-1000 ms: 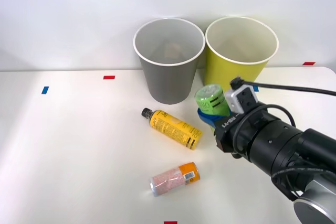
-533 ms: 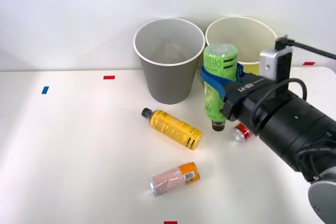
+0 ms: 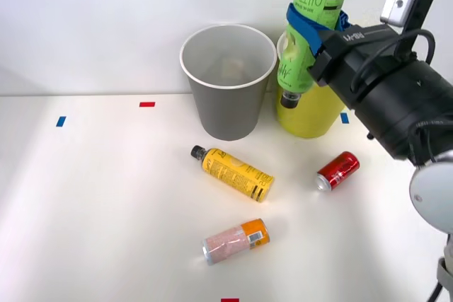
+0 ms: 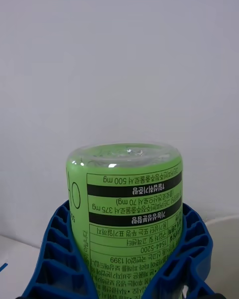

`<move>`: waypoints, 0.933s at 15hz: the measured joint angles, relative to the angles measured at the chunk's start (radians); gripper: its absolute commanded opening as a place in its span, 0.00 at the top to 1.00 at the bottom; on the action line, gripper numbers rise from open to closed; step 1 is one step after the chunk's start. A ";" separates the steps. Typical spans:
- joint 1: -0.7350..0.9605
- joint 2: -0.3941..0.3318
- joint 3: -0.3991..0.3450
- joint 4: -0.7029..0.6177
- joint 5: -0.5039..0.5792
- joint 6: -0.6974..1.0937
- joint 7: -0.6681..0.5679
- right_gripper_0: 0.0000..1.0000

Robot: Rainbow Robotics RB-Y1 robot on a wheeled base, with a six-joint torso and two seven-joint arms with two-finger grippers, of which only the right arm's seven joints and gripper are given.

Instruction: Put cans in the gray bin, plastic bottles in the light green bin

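Nearest you on the table (image 3: 85, 196), the pink can (image 3: 235, 241) lies on its side at about 6 o'clock, silver end toward the left. Just beyond it, the yellow bottle (image 3: 232, 173) lies slantwise near the table's middle, black cap pointing to 10 o'clock, toward the gray bin (image 3: 228, 83). At about 4 o'clock from that bottle, well apart from it, the red can (image 3: 337, 171) lies on its side, silver end facing the near left. Farther back the two bins stand upright side by side against the wall, gray at 12 o'clock and the green bin (image 3: 311, 111) just to its right, their walls close or touching; you can see the gray one's pale inside. Your right gripper (image 3: 311, 26) is up in the air at about 1 o'clock, its blue ribbed fingers (image 4: 55, 259) clamped round the body of the green bottle (image 3: 309, 30). The bottle hangs cap down, base uppermost and tilted slightly, its cap in front of the green bin's near-left wall. In the wrist view the bottle's base rises between both fingers, label print upside down.
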 measured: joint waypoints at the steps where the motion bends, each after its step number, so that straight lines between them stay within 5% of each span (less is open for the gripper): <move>1: -0.055 0.015 -0.025 0.057 0.002 0.000 0.003 1.00; 8: -0.324 0.092 -0.183 0.348 0.128 -0.004 0.038 1.00; 14: -0.464 0.103 -0.238 0.579 0.170 -0.073 0.091 1.00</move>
